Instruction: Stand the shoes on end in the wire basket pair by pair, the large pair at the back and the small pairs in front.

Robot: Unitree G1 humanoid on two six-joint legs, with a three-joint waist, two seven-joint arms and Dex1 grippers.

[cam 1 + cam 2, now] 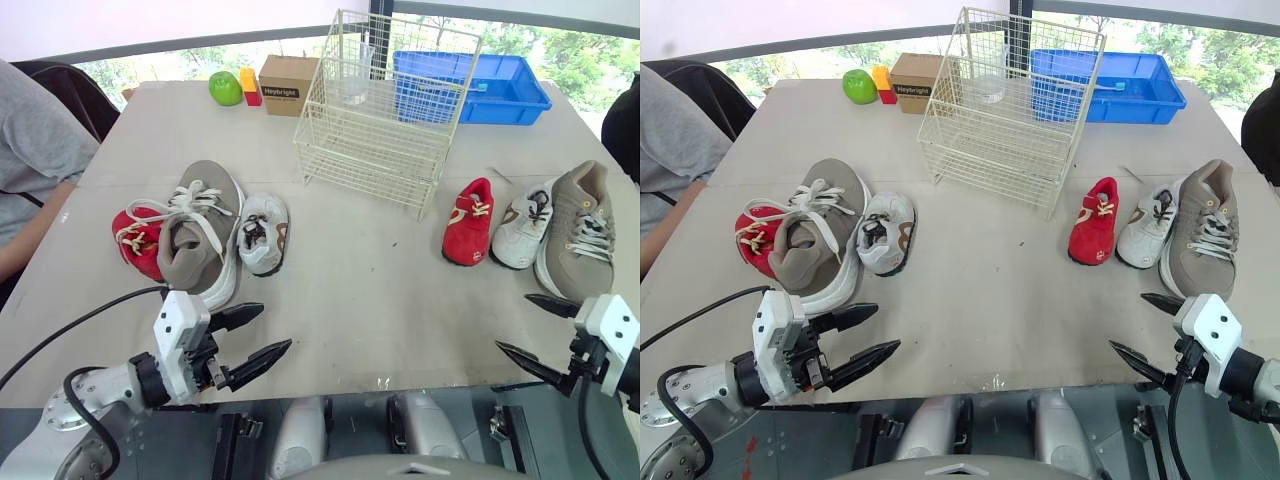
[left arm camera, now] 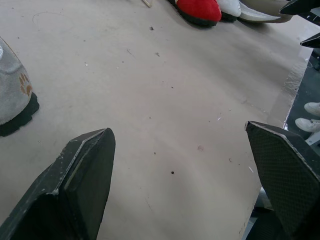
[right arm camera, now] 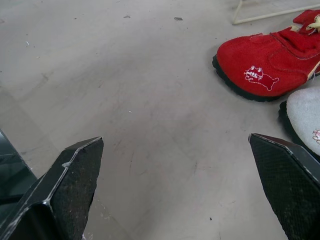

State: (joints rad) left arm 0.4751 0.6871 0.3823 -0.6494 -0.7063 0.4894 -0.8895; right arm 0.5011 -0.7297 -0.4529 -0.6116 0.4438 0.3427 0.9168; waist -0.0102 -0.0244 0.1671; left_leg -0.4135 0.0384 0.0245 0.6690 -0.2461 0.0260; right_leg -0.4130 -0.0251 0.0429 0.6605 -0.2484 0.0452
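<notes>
Shoes point(image 1: 468, 222) in 2 groups on table point(image 1: 350, 290), L & R of wire basket point(image 1: 385, 120); large grey shoe point(image 1: 200, 235) prob. light, soft upper, stiff sole, so pinch heel collar; left gripper point(image 1: 276, 327), right gripper point(image 1: 512, 321) both agape, empty.

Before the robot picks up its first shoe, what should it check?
1. Grippers open: ok. The left gripper and right gripper are both spread and empty.
2. Large pair in sight: ok. The left tan shoe and right tan shoe lie on opposite sides.
3. Left tan shoe free: not ok. It lies against the red shoe, with laces draped across it.
4. Basket empty: cannot tell. A clear cup shows through the wire basket, either inside or behind it.
</notes>
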